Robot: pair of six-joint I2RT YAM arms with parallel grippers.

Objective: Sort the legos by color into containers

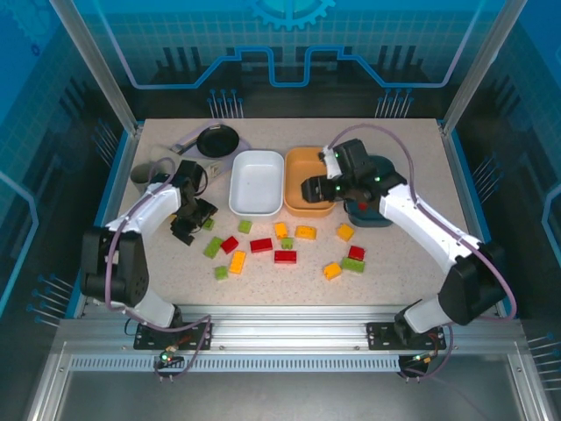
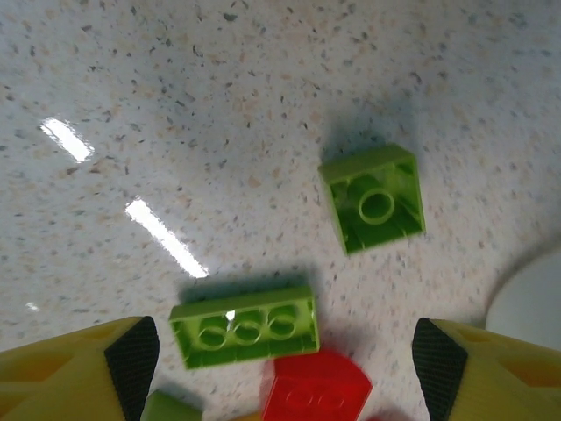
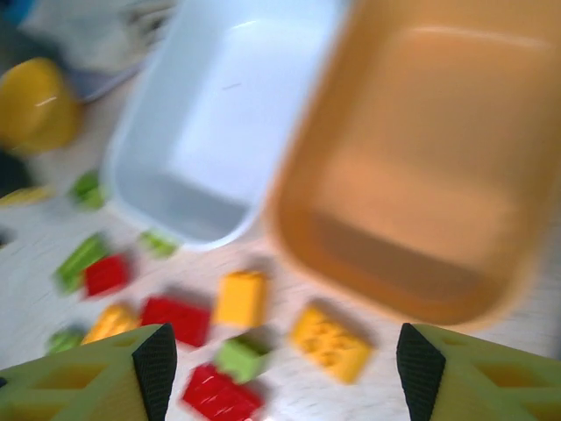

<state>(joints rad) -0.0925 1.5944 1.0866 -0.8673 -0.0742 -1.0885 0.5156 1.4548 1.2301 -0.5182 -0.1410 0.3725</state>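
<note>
Near the left edge of the table the left end effector hangs low, jaws spread wide with nothing gripped. Its wrist view looks down on a long green brick lying between the fingertips and a square green brick a little beyond.

Toward the middle of the far edge sits the white tray, bare inside. Just beside it on the right is the orange tray, and the right end effector hovers over its near rim, jaws wide and empty. No brick can be made out in that tray, though the wrist view is blurred. Further right, the teal tray lies mostly hidden under the arm, so its contents cannot be told.

The legos — red, green and yellow — lie scattered across the middle of the table toward the near edge. Judging by that, the sorting has hardly begun — nearly every brick is left to place.
</note>
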